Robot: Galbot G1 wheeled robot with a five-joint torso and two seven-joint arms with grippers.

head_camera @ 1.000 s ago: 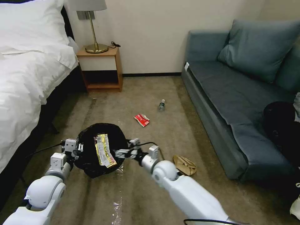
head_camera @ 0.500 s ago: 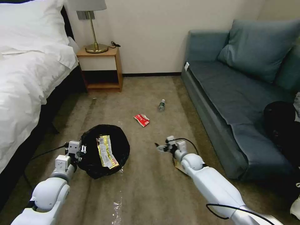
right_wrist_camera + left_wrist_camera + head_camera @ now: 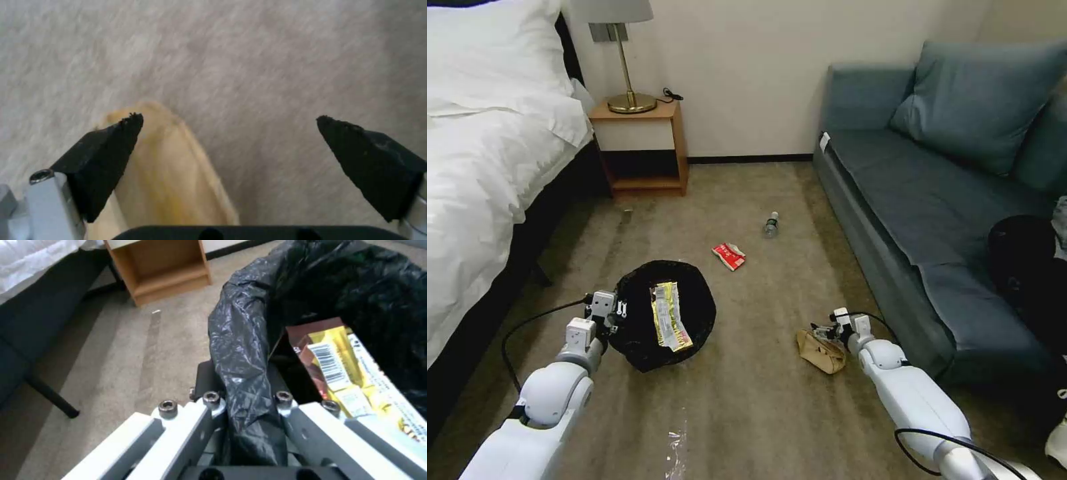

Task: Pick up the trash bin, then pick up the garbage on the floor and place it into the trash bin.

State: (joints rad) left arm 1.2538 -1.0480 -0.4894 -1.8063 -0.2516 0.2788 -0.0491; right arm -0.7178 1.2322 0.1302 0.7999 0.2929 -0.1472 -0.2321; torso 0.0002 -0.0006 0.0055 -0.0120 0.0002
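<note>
Left gripper [image 3: 616, 311] clamps the bag-lined trash bin [image 3: 694, 293] rim, yellow wrapper [image 3: 670, 325] inside. Right gripper [image 3: 820, 331] wide open, empty, over the brown paper bag [image 3: 820, 352].

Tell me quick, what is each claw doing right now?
Left gripper: shut on the black-bagged trash bin.
Right gripper: open, empty, over the crumpled brown paper bag.
</note>
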